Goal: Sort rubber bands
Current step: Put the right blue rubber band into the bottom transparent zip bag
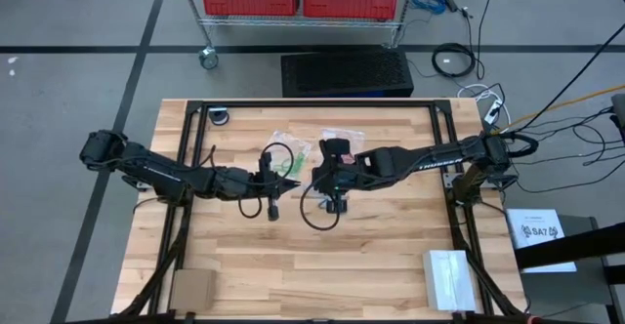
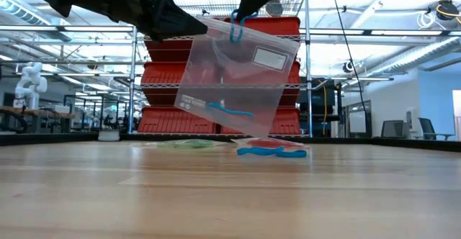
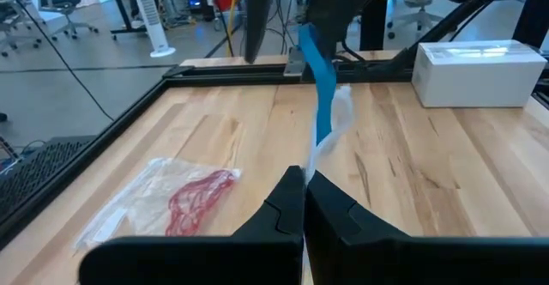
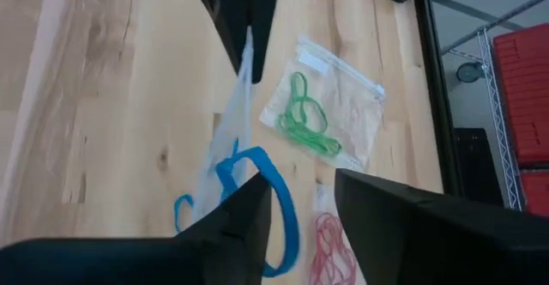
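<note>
I count three zip bags: one raised above the bench, pinched shut in my left claw, two lying flat. My right claw stands parted around a blue rubber band. Green bands and red bands blur together uncounted.

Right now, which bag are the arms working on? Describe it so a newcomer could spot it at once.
Over the middle of the wooden table, the left gripper pinches a clear zip bag by its corner. It hangs in the air, while the bags with green bands and red bands lie flat.
</note>
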